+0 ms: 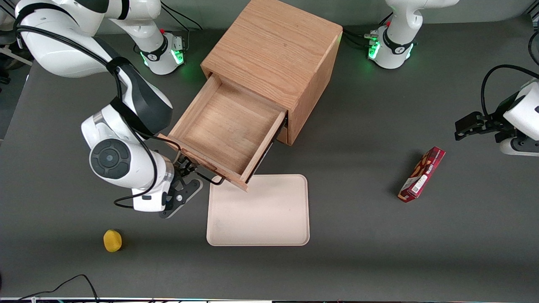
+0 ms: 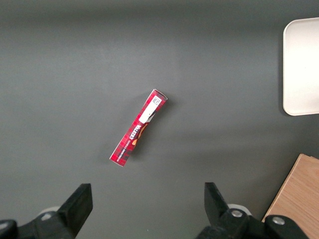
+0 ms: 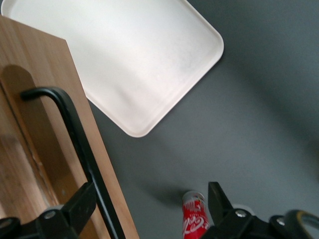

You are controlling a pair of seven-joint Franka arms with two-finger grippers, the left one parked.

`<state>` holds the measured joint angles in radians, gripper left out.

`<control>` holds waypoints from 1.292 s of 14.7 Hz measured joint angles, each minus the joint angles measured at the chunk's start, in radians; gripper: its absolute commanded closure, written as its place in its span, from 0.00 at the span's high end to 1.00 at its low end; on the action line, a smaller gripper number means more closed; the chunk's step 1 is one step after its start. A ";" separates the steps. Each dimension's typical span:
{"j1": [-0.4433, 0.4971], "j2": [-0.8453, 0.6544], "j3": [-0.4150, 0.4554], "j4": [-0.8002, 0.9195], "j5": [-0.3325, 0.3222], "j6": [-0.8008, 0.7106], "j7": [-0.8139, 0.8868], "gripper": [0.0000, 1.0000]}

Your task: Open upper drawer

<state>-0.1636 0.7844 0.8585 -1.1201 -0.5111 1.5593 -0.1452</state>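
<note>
while the upper drawer (image 1: 229,126) stands pulled out above the dark grey counter (image 1: 362,219), the gripper (image 1: 191,168) sits spread wide at its black handle (image 3: 75,144), near a pale tray (image 1: 259,210).

Red box (image 1: 422,174): lettering too small to read; red can (image 3: 194,219): perhaps Coca-Cola script.

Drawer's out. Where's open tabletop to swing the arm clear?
Free: the table between tray and red snack box. Crowded: the gripper at the upper drawer's handle, near the tray's edge; lemon nearby.
</note>
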 measured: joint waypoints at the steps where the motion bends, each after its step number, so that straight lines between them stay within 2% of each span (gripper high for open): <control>1: 0.002 0.000 0.002 0.017 0.001 -0.024 -0.002 1.00; 6: 0.014 -0.013 0.046 0.098 0.002 -0.153 -0.006 1.00; 10: -0.018 -0.117 0.050 0.120 0.006 -0.204 -0.005 1.00; 15: -0.184 -0.296 0.054 0.071 0.144 -0.271 -0.005 1.00; 19: -0.389 -0.429 0.066 -0.051 0.325 -0.271 -0.004 1.00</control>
<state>-0.5526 0.3552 0.9243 -1.1706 -0.1864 1.2879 -0.1495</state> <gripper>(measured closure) 0.000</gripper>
